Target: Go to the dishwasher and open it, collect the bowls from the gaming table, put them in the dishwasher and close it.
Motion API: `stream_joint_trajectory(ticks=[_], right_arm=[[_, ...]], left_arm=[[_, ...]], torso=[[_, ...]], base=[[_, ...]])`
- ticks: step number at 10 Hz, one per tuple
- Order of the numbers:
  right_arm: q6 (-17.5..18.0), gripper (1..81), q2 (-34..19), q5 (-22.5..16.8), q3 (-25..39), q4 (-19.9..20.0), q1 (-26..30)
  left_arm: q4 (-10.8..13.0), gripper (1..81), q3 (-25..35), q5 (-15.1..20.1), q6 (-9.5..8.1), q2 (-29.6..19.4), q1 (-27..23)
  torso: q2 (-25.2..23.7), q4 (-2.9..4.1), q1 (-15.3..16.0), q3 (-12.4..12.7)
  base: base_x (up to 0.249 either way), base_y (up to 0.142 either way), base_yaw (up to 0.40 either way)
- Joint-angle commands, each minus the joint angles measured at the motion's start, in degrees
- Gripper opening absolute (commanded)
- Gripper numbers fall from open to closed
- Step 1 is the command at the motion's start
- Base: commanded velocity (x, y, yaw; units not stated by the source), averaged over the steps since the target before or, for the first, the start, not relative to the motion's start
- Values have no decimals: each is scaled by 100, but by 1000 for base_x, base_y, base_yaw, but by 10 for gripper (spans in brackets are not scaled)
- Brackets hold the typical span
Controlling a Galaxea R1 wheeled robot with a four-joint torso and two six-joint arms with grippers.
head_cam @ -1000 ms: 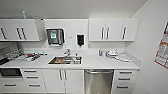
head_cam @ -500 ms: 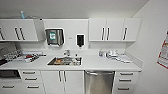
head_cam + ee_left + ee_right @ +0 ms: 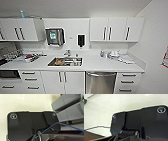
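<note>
The dishwasher [image 3: 101, 83] stands under the white counter [image 3: 95, 66], low in the head view and right of centre. Its brushed steel front is shut, with a bar handle [image 3: 101, 74] across the top. The bowls and the gaming table are out of view. In the left wrist view the robot's dark plate [image 3: 25, 126] lies over a pale surface, with grey robot parts [image 3: 67, 107] beside it. The right wrist view has the same kind of plate [image 3: 144, 122] over a pale floor.
A steel sink [image 3: 65, 61] with dishes in it is sunk into the counter left of the dishwasher. White drawers [image 3: 127, 82] flank the dishwasher on the right and cabinet doors [image 3: 62, 81] on the left. Small items [image 3: 115, 54] crowd the counter's right end. A wall [image 3: 155, 50] closes the right side.
The whole head picture has shifted very slightly, so the camera has moved a little. The kitchen things keep their places and the dishwasher stays shut.
</note>
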Motion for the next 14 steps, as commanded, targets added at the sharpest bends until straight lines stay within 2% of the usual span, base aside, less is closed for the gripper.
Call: stream_joint_trajectory(ticks=[1,4,14], right_arm=[[-13,811,-17,-245,74,-59,359],[-13,811,-25,-245,66,-59,341],[-22,811,-26,-245,66,-59,315]], left_arm=[[-8,811,139,247,0,-111,-305],[-8,811,139,247,0,-111,-305],[-8,811,174,247,0,-111,-297]], torso=[[0,0,3,2],[5,0,3,0],[2,0,10,0]], base=[[0,76,0],[0,70,0],[78,0,0]])
